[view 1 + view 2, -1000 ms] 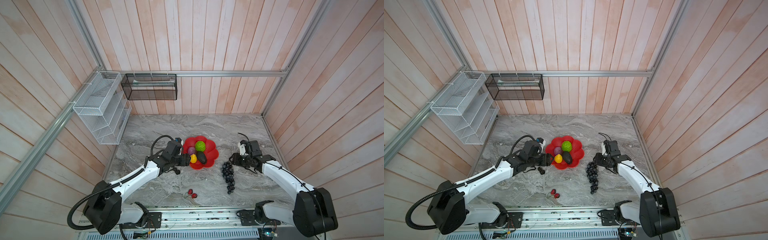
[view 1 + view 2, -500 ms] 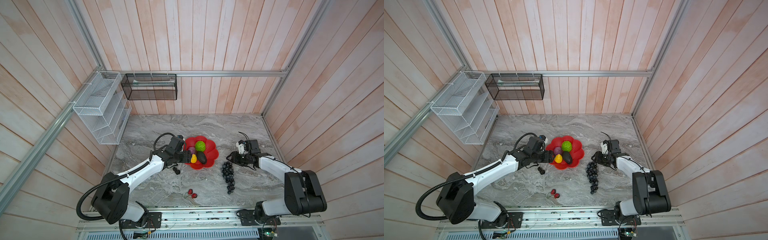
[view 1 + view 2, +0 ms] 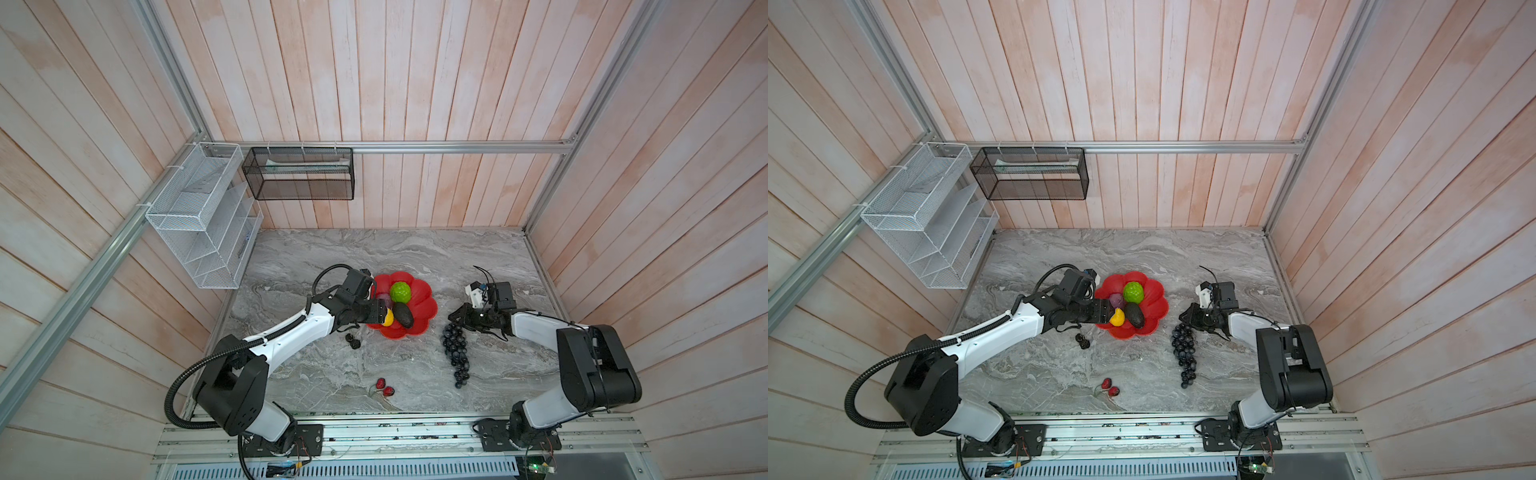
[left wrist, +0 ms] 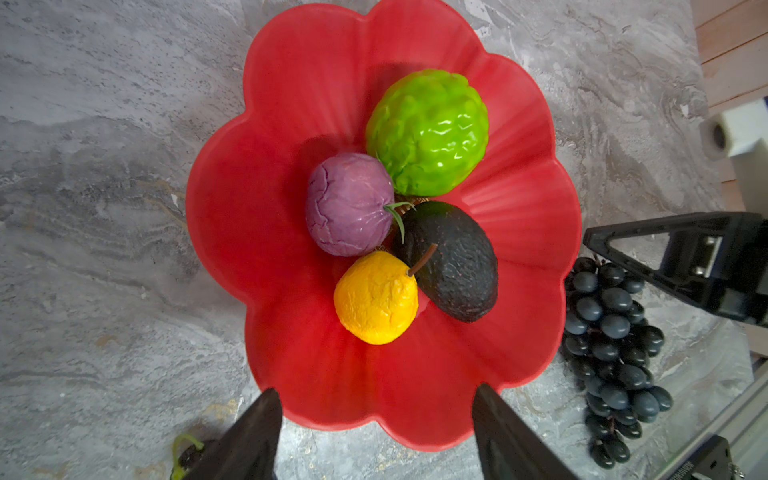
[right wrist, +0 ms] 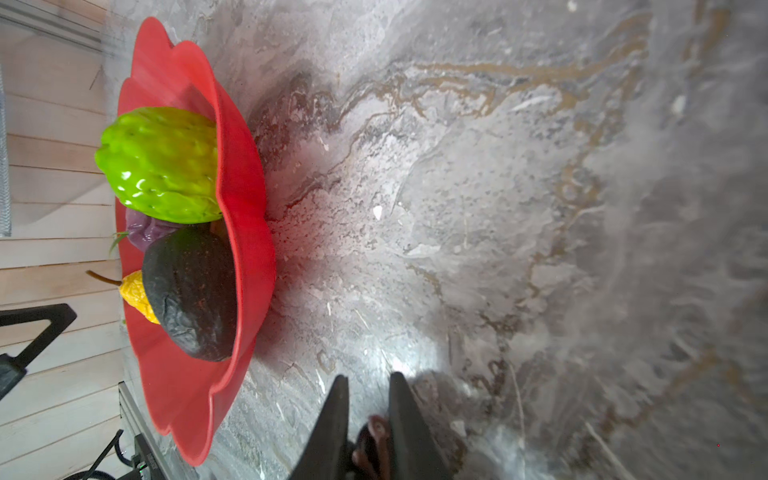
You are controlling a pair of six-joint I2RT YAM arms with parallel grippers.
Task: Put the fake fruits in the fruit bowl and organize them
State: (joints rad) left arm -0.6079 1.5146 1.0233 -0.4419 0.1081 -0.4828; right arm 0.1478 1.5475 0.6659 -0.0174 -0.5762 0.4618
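Top and wrist views of the grey marbled surface (image 3: 332, 257). The shallow glossy red flower-shaped fruit bowl (image 3: 424, 300) sits near the middle of the surface. It holds four plastic fruits, packed touching at its centre: a bumpy green ball (image 4: 428, 133), a wrinkled purple round fruit (image 4: 349, 203), a yellow lemon-like fruit (image 4: 374, 299) with a brown stalk, and a dark avocado (image 4: 453, 262). The left pincer (image 4: 376, 392) hovers over the bowl's left rim, as seen in both top views, with its jaws spread wide and holding nothing. Three items lie on the surface outside the bowl. The small dark berries (image 3: 354, 340) are just beside its left edge, under the left arm. A pair of red cherries (image 3: 1111, 387) lies well apart toward the front. A dark grape bunch (image 3: 1185, 353) lies lengthwise just right of the bowl. The right pincer (image 5: 369, 376) is at the bunch's top end, its jaws drawn close on a brown stem piece visible between them in the right wrist view.
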